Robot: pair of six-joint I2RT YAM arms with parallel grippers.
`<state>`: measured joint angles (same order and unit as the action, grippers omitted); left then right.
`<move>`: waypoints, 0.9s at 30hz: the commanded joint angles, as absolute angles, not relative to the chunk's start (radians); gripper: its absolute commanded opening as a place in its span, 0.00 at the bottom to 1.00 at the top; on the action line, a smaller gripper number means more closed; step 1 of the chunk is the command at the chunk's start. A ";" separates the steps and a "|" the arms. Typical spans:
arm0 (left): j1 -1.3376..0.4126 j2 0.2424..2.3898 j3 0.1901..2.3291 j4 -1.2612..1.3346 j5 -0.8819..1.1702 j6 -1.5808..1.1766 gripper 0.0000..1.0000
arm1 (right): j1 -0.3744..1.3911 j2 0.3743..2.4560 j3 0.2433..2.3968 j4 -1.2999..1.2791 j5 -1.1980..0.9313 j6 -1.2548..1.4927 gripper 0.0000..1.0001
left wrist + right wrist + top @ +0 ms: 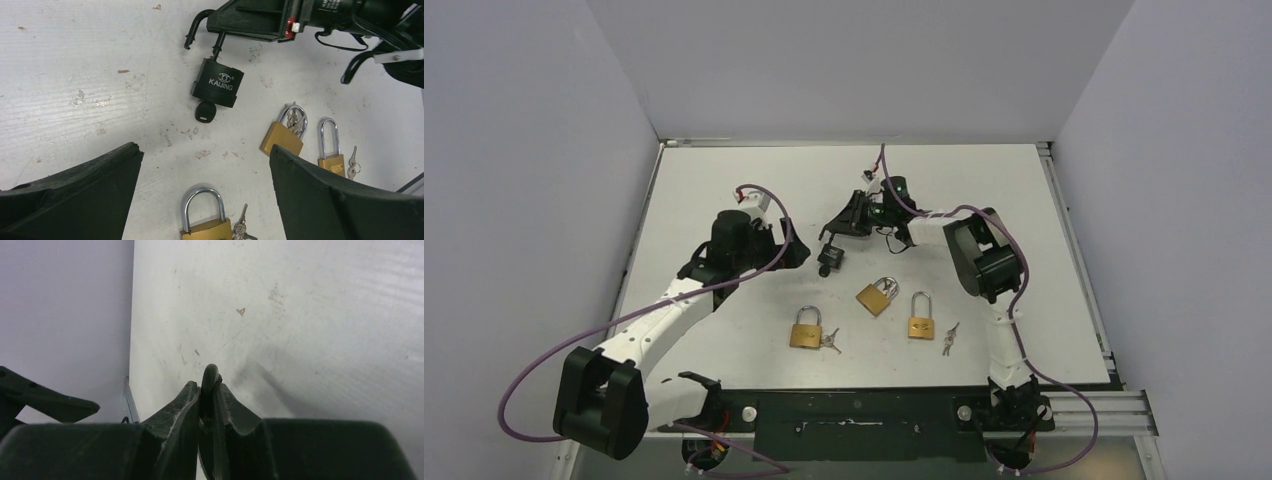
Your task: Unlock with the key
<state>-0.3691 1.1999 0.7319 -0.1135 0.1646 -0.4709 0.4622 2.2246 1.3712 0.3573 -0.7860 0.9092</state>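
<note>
A black padlock point(831, 260) marked KAIJING point(218, 85) hangs above the white table, with a black-headed key point(205, 112) stuck in its bottom. Its shackle point(192, 29) is swung open, one leg free of the body. My right gripper point(839, 228) is shut on that shackle point(210, 377), seen edge-on between the fingers in the right wrist view. My left gripper point(802, 252) hovers just left of the padlock. In the left wrist view it point(205, 155) stands wide open and empty, back from the key.
Three brass padlocks point(805, 330) point(877, 296) point(921, 320) lie in a row nearer the arm bases. Small silver keys point(830, 342) point(949, 338) lie beside two of them. Grey walls close in the table on three sides.
</note>
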 commanded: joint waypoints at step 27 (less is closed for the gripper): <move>-0.371 1.004 0.706 -0.257 0.100 -0.589 0.92 | 0.549 1.596 1.077 -0.478 -0.058 0.637 0.54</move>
<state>-0.3698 1.0340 0.7410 -0.3313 0.0830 -0.5400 0.4915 1.6974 1.2327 -0.3367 -0.1764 0.5232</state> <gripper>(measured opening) 0.935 0.594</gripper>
